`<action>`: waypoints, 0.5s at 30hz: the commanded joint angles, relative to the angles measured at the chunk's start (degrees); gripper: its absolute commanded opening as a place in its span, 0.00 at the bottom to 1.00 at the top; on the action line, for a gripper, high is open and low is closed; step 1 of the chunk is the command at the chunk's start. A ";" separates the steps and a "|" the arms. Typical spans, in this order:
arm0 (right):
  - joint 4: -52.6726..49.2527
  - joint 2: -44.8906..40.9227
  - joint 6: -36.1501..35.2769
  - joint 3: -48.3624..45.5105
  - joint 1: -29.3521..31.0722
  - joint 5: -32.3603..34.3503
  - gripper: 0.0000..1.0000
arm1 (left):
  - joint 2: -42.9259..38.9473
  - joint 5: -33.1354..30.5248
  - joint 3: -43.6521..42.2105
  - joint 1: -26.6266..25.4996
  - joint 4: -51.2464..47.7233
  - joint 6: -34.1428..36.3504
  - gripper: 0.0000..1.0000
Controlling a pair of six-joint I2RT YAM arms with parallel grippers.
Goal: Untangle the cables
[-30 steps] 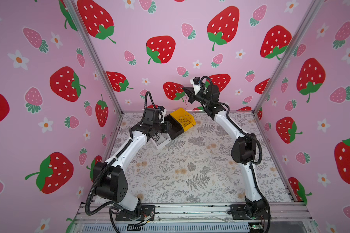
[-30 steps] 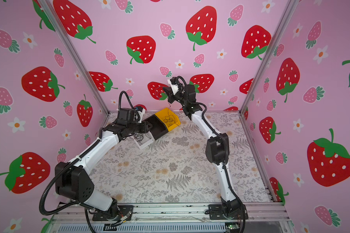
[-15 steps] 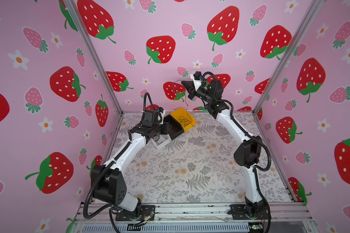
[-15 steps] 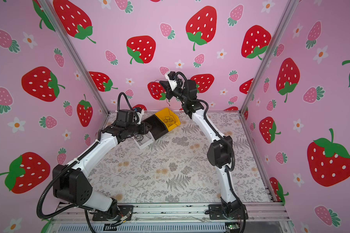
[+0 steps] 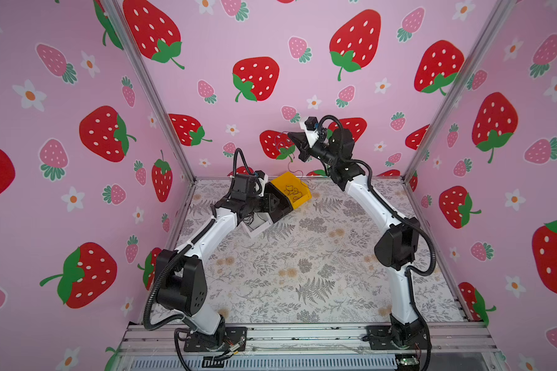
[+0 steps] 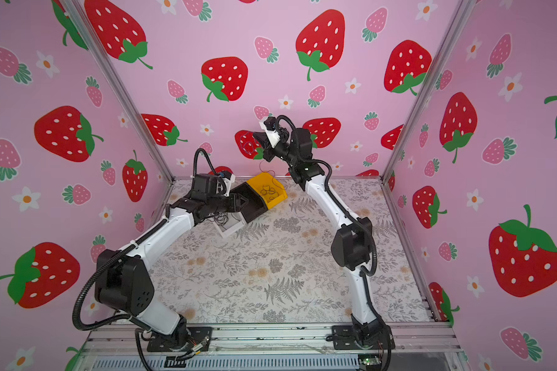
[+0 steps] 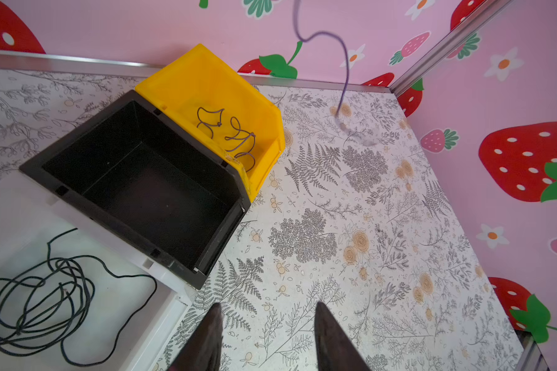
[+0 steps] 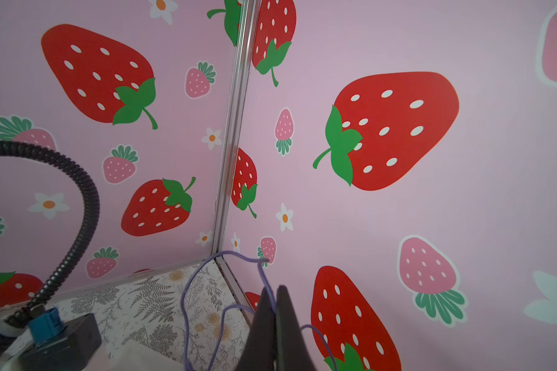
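A thin purple cable point(image 8: 183, 302) is pinched in my right gripper point(image 8: 272, 289), which is shut on it and raised high by the back wall point(image 5: 291, 136) point(image 6: 256, 136). The strand loops beside the fingers and dangles down point(image 7: 344, 57) above the yellow bin point(image 7: 187, 80). More curly purple strands point(image 7: 238, 138) lie inside that bin point(image 5: 303, 196). A tangled black cable point(image 7: 57, 265) rests in the white bin point(image 7: 171, 308). My left gripper point(image 7: 267, 306) hovers well above the table beside the bins point(image 5: 272, 205), jaws apart with nothing between them.
An empty black bin point(image 7: 78, 128) stands between the white and yellow bins, all three touching in a row at the back left of the floral table point(image 5: 303, 257). Pink strawberry walls close in on three sides.
My right gripper has drifted a little left near the back wall, carrying the purple strand. The left arm has hardly moved.
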 commanded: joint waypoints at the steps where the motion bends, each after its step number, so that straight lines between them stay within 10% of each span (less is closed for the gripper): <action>1: 2.61 0.84 -2.34 -0.80 0.30 -0.04 0.00 | -1.40 0.83 0.35 0.16 2.15 -0.20 0.48; 15: 9.07 7.36 -3.56 -1.97 0.21 2.09 0.00 | -4.75 -0.06 -4.12 0.92 0.46 0.73 0.48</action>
